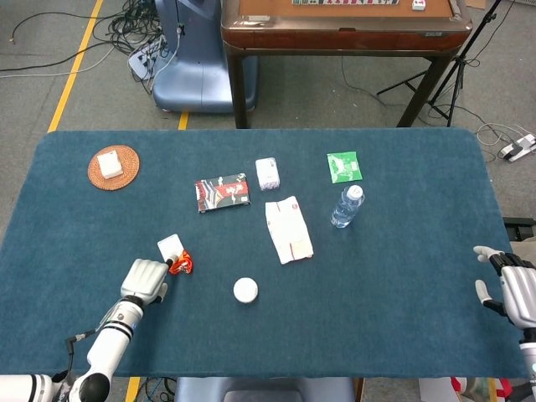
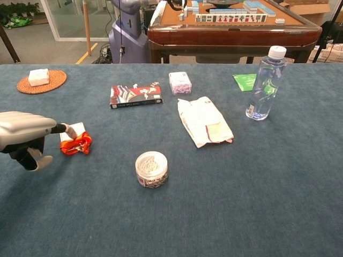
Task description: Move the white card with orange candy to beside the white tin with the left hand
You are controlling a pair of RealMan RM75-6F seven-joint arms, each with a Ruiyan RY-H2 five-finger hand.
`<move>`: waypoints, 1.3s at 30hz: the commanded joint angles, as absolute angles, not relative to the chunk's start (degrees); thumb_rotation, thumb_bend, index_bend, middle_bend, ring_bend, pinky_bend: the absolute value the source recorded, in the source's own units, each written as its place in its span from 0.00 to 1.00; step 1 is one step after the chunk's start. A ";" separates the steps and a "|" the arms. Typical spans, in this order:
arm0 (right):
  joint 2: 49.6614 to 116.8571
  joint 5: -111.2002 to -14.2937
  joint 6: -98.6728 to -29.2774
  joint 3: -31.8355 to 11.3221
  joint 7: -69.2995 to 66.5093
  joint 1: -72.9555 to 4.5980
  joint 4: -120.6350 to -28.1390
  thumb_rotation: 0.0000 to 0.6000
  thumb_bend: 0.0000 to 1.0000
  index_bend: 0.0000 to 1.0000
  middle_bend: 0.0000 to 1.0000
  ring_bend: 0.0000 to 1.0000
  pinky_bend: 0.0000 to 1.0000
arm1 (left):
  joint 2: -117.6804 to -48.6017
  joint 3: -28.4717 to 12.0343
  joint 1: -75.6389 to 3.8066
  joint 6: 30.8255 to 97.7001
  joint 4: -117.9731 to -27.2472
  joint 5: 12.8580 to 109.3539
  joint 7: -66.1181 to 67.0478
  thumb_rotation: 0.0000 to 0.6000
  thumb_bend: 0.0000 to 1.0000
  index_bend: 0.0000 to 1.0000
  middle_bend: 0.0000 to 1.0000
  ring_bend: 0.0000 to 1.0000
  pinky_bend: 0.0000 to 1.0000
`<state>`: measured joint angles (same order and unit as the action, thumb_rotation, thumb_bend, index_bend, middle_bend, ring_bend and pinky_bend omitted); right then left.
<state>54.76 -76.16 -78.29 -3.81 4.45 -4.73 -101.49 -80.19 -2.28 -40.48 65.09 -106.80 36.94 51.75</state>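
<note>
The white card with the orange candy (image 1: 173,249) (image 2: 75,139) lies flat on the blue table, left of centre. My left hand (image 1: 144,279) (image 2: 24,136) sits just in front and to the left of it, one outstretched fingertip (image 2: 65,128) touching the card's near edge and the thumb hanging apart below. It holds nothing. The round white tin (image 1: 245,291) (image 2: 151,168) stands to the right of the card, nearer the front edge. My right hand (image 1: 508,286) hovers at the table's right edge with its fingers spread; the chest view does not show it.
Behind the card lie a red-and-black packet (image 1: 222,192), a small white box (image 1: 267,172) and a white pouch (image 1: 288,229). A water bottle (image 1: 346,206) stands right of centre, with a green sachet (image 1: 343,167) behind it. A wicker coaster with a white block (image 1: 112,166) sits far left.
</note>
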 commanded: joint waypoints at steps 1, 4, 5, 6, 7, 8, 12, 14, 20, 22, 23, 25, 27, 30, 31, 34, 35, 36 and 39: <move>54.67 -76.22 -78.46 -3.84 4.27 -4.61 -101.48 1.00 0.41 0.26 0.34 0.28 0.39 | -80.62 -2.26 -41.09 65.13 -106.62 36.28 52.10 1.00 0.51 0.17 1.00 0.97 1.00; 54.56 -76.30 -78.63 -3.87 4.05 -4.50 -101.48 1.00 0.41 0.26 0.34 0.28 0.39 | -81.15 -2.21 -41.84 65.35 -106.55 35.51 52.56 1.00 0.51 0.18 1.00 0.97 1.00; 54.51 -76.37 -78.70 -3.87 4.01 -4.47 -101.51 1.00 0.41 0.26 0.34 0.28 0.39 | -81.33 -2.23 -42.01 65.45 -106.49 35.42 52.55 1.00 0.51 0.18 1.00 0.97 1.00; 54.46 -76.53 -78.85 -3.86 3.91 -4.40 -101.57 1.00 0.41 0.26 0.34 0.28 0.39 | -81.62 -2.23 -42.15 65.62 -106.31 35.42 52.42 1.00 0.51 0.18 1.00 0.97 1.00; 54.41 -76.62 -78.95 -3.85 3.80 -4.34 -101.60 1.00 0.41 0.26 0.34 0.28 0.39 | -81.80 -2.14 -42.26 65.70 -106.16 35.38 52.43 1.00 0.51 0.18 1.00 0.97 1.00; 54.35 -76.71 -79.04 -3.84 3.70 -4.28 -101.63 1.00 0.41 0.26 0.34 0.28 0.39 | -81.99 -2.06 -42.40 65.78 -106.02 35.29 52.48 1.00 0.51 0.18 1.00 0.97 1.00; 54.14 -76.92 -79.32 -3.83 3.30 -4.08 -101.63 1.00 0.41 0.27 0.34 0.28 0.39 | -82.86 -2.05 -43.11 66.33 -105.48 34.84 52.81 1.00 0.51 0.18 1.00 0.97 1.00; 54.07 -77.00 -79.45 -3.85 3.17 -4.01 -101.65 1.00 0.41 0.26 0.34 0.28 0.39 | -83.22 -2.20 -43.40 66.56 -105.26 34.88 52.76 1.00 0.51 0.18 1.00 0.97 1.00; 53.78 -76.92 -79.79 -4.04 2.49 -3.77 -101.63 1.00 0.41 0.27 0.34 0.28 0.39 | -84.54 -2.31 -44.39 67.41 -104.52 34.85 53.50 1.00 0.51 0.17 1.00 0.97 1.00; 53.69 -76.90 -79.82 -4.08 2.26 -3.71 -101.60 1.00 0.41 0.26 0.34 0.28 0.39 | -84.91 -2.43 -44.92 67.61 -104.58 34.33 54.16 1.00 0.51 0.17 1.00 0.97 1.00; 53.65 -76.91 -79.83 -4.09 2.19 -3.69 -101.59 1.00 0.41 0.27 0.34 0.28 0.39 | -85.09 -2.50 -45.17 67.72 -104.61 34.11 54.46 1.00 0.51 0.17 1.00 0.97 1.00; 53.56 -76.89 -79.90 -4.15 1.99 -3.64 -101.57 1.00 0.41 0.26 0.34 0.28 0.39 | -85.59 -2.64 -45.73 67.92 -104.66 33.62 55.12 1.00 0.51 0.17 1.00 0.97 1.00; 53.49 -76.90 -79.97 -4.18 1.83 -3.58 -101.59 1.00 0.41 0.26 0.34 0.28 0.39 | -86.03 -2.78 -46.20 68.08 -104.74 33.19 55.61 1.00 0.51 0.17 1.00 0.97 1.00; 53.38 -76.98 -80.14 -4.21 1.57 -3.45 -101.60 1.00 0.41 0.26 0.34 0.28 0.39 | -86.78 -3.31 -47.00 68.54 -104.83 32.76 56.11 1.00 0.51 0.17 1.00 0.97 1.00; 53.33 -77.02 -80.18 -4.20 1.50 -3.42 -101.63 1.00 0.41 0.26 0.34 0.28 0.39 | -86.97 -3.41 -47.20 68.69 -104.82 32.64 56.29 1.00 0.51 0.17 1.00 0.97 1.00; 53.20 -76.98 -80.33 -4.29 1.23 -3.31 -101.62 1.00 0.41 0.27 0.34 0.28 0.39 | -87.54 -3.69 -47.92 68.99 -104.78 31.98 56.97 1.00 0.51 0.17 1.00 0.97 1.00; 53.16 -76.92 -80.38 -4.34 1.15 -3.27 -101.60 1.00 0.41 0.27 0.34 0.28 0.39 | -87.77 -3.78 -48.22 69.06 -104.72 31.60 57.29 1.00 0.51 0.17 1.00 0.97 1.00; 53.14 -76.88 -80.40 -4.36 1.10 -3.25 -101.60 1.00 0.41 0.26 0.34 0.28 0.39 | -87.89 -3.81 -48.38 69.10 -104.68 31.40 57.47 1.00 0.51 0.17 1.00 0.97 1.00; 53.05 -76.88 -80.56 -4.45 0.90 -3.16 -101.55 1.00 0.41 0.26 0.34 0.28 0.39 | -88.63 -4.04 -49.15 69.30 -104.47 30.44 58.20 1.00 0.51 0.17 1.00 0.97 1.00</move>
<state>53.05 -76.88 -80.57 -4.44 0.89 -3.16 -101.56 -88.48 -3.96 -49.00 69.23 -104.53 30.60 58.09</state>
